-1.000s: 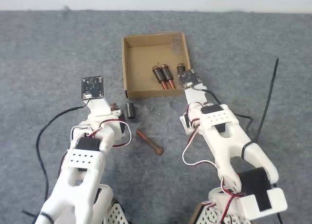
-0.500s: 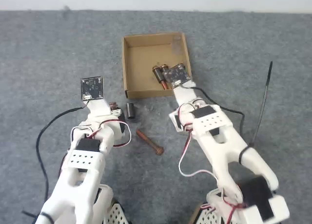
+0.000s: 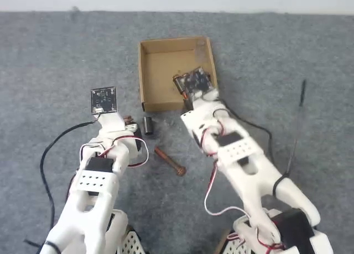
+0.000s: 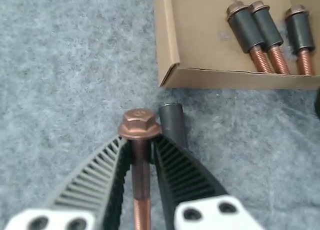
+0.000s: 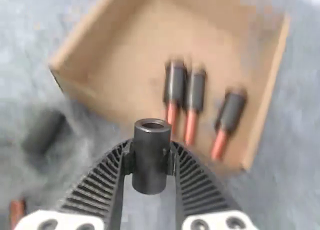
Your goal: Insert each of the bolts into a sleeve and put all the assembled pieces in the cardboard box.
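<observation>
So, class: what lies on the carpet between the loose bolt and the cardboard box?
A lone black sleeve lies between the loose bolt and the cardboard box, in the high view.

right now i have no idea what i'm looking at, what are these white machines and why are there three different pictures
These are two small white robot arms, each ending in a two-fingered gripper. The high view looks down from a fixed camera; the other two pictures come from a camera on each arm's wrist. The left gripper is shut on a copper-coloured bolt; the right gripper is shut on a black sleeve, close to the cardboard box. Three bolts already in sleeves lie inside the box. On the grey table surface a loose sleeve and a loose bolt lie in front of the box.
</observation>
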Controlling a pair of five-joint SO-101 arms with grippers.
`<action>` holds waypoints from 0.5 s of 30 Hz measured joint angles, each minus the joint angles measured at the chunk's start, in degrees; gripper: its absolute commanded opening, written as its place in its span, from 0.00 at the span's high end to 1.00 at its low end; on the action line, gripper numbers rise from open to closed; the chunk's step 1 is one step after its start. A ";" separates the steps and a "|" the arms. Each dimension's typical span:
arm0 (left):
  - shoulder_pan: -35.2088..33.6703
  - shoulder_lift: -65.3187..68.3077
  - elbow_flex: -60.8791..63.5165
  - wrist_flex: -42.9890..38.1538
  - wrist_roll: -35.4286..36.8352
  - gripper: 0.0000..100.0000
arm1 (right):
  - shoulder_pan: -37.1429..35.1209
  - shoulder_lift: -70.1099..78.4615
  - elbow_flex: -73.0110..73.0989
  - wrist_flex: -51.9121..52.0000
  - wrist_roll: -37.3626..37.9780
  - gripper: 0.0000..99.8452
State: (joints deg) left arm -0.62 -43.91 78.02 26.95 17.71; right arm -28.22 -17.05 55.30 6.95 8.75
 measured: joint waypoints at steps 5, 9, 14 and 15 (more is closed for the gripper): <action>0.00 0.00 0.00 0.00 0.00 0.99 | -4.22 0.00 10.20 -26.55 0.00 0.99; -0.35 0.00 0.00 0.00 0.00 0.99 | -5.98 0.00 14.68 -41.32 0.00 0.99; -1.76 0.00 0.00 0.00 0.00 0.99 | -6.51 1.58 20.75 -58.73 -1.76 0.99; -2.20 0.00 0.00 0.00 0.00 0.99 | -6.51 2.73 21.89 -62.15 -2.99 0.99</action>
State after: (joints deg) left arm -2.81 -43.91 78.02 26.95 17.71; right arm -34.73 -14.33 77.19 -55.21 5.76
